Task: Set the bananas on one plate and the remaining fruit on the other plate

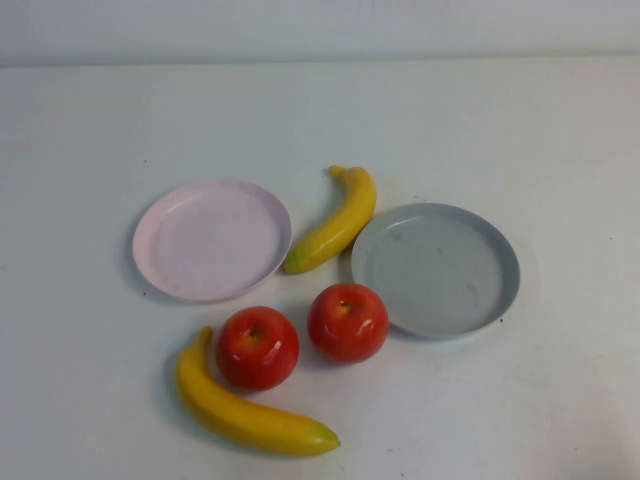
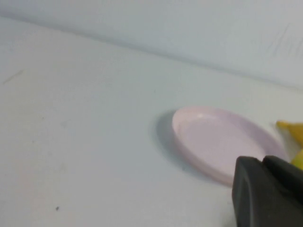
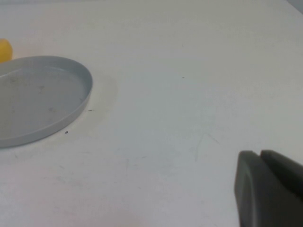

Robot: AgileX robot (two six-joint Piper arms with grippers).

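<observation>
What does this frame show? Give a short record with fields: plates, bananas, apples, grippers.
plates: pink plate left, grey plate right, nothing on either
bananas: far banana between the plates; near banana at the front
apples: left apple, right apple, on the table
grippers: left gripper near pink plate; right gripper off to the side of the grey plate

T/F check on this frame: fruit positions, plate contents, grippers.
1. Both plates are bare. True: pink plate and grey plate hold nothing.
2. One banana lies between the plates. True: far banana.
3. An apple sits on the grey plate. False: both apples are on the table, near side of the plates.
4. The near banana is gripped. False: it lies free by the left apple.
5. Left gripper and right gripper touch fruit. False: each shows only at its wrist view's edge, off the fruit.
</observation>
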